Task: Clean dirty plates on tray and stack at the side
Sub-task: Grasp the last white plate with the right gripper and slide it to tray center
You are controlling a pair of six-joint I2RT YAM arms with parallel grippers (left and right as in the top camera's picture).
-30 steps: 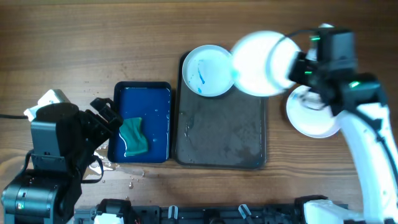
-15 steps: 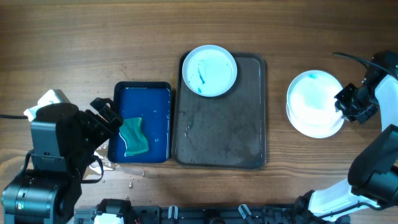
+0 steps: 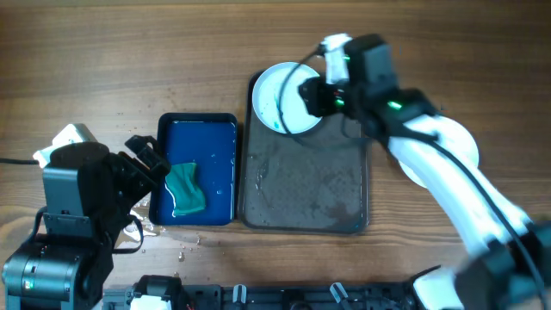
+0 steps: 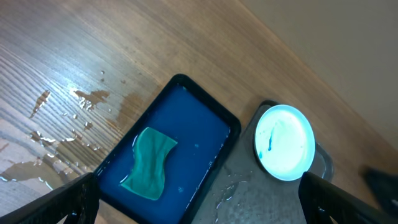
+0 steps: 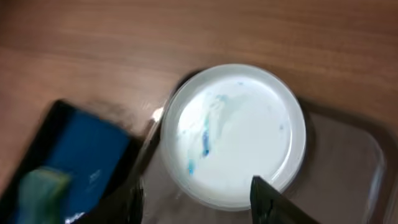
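One white plate point(image 3: 284, 96) smeared with blue streaks lies in the far left corner of the dark tray point(image 3: 306, 185). My right gripper point(image 3: 312, 93) hangs over that plate's right rim. In the right wrist view its jaws point(image 5: 202, 208) are open, nothing between them, with the plate point(image 5: 233, 134) just ahead and below. Stacked white plates point(image 3: 466, 140) lie on the table right of the tray, mostly hidden by my right arm. My left gripper point(image 4: 199, 208) stands wide open and empty, high above the blue tray point(image 4: 180, 143), with the plate point(image 4: 285, 142) at the right of that view.
The glossy blue tray point(image 3: 196, 168) left of the dark tray holds clear water drops and a teal sponge point(image 3: 185, 189). Water drops point(image 3: 159, 232) spot the wood near its front left corner. The dark tray's bare floor point(image 4: 261, 193) is wet.
My right arm carried a plate to the stack on the right, let go, then swung left over the plate on the tray, with its jaws opening. The left arm has not moved.
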